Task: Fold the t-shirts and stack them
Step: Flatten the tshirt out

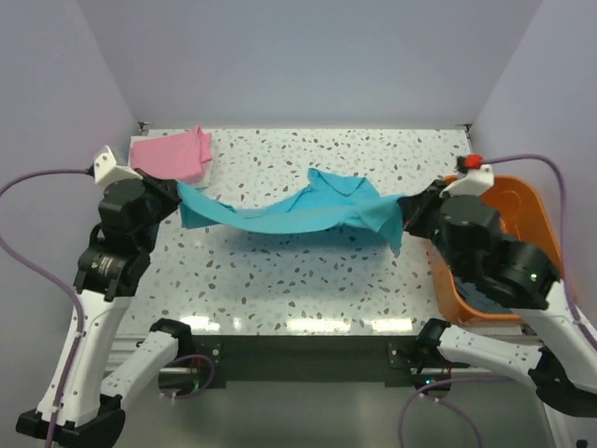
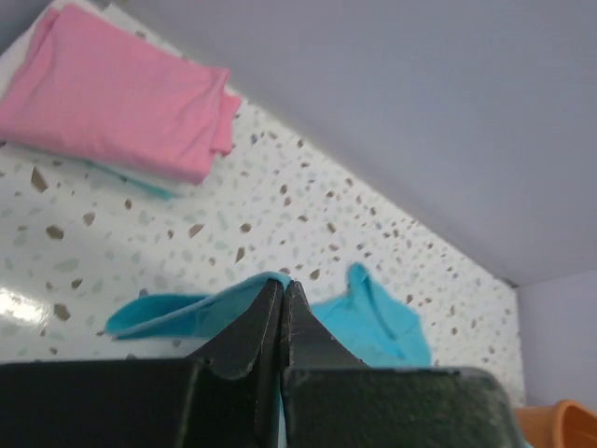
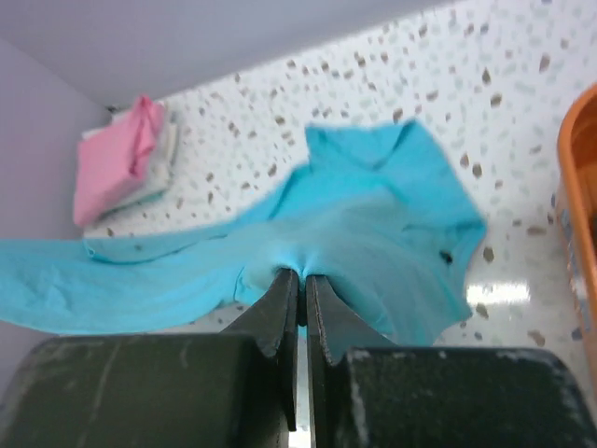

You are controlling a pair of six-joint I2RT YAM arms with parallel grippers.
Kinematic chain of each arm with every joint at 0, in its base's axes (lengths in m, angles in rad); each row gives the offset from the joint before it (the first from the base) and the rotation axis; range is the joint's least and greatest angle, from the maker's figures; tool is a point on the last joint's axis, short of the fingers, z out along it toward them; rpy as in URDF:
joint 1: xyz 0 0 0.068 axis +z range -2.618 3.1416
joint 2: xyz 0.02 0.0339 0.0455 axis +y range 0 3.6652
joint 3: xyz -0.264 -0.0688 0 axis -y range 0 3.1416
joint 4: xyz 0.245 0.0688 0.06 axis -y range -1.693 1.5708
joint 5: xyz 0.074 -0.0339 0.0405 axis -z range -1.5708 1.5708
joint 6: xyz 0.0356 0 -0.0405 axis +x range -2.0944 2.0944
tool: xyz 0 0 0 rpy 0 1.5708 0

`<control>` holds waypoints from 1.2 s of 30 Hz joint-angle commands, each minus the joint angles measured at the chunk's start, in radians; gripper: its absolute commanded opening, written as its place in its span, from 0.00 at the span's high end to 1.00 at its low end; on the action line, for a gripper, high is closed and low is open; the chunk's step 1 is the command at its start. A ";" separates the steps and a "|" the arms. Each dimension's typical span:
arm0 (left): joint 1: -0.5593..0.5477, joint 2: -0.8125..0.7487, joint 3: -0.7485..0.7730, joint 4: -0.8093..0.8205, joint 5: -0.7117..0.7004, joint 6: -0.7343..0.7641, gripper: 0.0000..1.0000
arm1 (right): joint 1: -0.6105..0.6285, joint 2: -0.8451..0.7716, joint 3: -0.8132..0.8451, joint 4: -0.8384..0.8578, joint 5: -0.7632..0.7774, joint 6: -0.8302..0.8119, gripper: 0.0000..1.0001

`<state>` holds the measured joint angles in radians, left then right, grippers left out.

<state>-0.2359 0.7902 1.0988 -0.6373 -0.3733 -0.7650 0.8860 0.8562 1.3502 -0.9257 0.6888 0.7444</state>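
Top external view: a soft turquoise cotton t-shirt (image 1: 298, 215) is held stretched in the air above the speckled white table (image 1: 280, 280). Its left end is pinched in the left gripper (image 1: 179, 201) and its right end in the right gripper (image 1: 406, 213), both jaws pressed together on the cloth. A folded pink t-shirt (image 1: 171, 154) is laid at the far left corner, just behind the left gripper. An orange plastic tub (image 1: 527, 201) is placed at the right edge beside the right arm, and dark grey-blue cloth (image 1: 478, 294) is seen inside it.
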 commanded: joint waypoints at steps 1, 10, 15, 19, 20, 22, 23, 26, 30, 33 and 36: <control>0.006 -0.006 0.210 -0.047 0.007 0.041 1.00 | -0.001 0.006 0.226 0.112 0.080 -0.259 1.00; 0.006 0.015 0.643 -0.107 0.043 0.067 1.00 | -0.001 0.125 0.787 0.146 -0.202 -0.471 1.00; 0.007 0.008 0.760 -0.139 0.134 0.066 1.00 | -0.001 0.136 0.935 0.142 -0.398 -0.462 1.00; 0.006 -0.019 0.805 -0.156 0.158 0.052 1.00 | -0.002 0.126 0.968 0.133 -0.472 -0.429 1.00; 0.006 -0.022 0.817 -0.160 0.160 0.050 1.00 | -0.001 0.122 0.969 0.137 -0.480 -0.428 1.00; 0.007 -0.029 0.840 -0.168 0.159 0.053 1.00 | -0.002 0.116 0.959 0.140 -0.469 -0.424 1.00; 0.007 -0.031 0.843 -0.170 0.159 0.053 1.00 | -0.001 0.106 0.949 0.152 -0.465 -0.425 1.00; 0.007 -0.037 0.805 -0.164 0.146 0.056 1.00 | -0.002 0.089 0.885 0.178 -0.411 -0.435 1.00; 0.006 -0.025 0.640 -0.128 0.088 0.059 1.00 | -0.001 0.121 0.794 0.182 -0.211 -0.473 1.00; 0.006 0.010 0.474 -0.050 0.031 0.056 1.00 | -0.001 0.182 0.661 0.189 -0.050 -0.502 1.00; 0.006 0.090 0.319 0.029 -0.042 0.053 1.00 | -0.001 0.252 0.504 0.289 0.249 -0.557 1.00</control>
<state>-0.2359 0.7723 1.5478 -0.7074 -0.3225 -0.7284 0.8841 0.9863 1.9911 -0.7437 0.6075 0.2718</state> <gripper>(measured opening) 0.020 0.026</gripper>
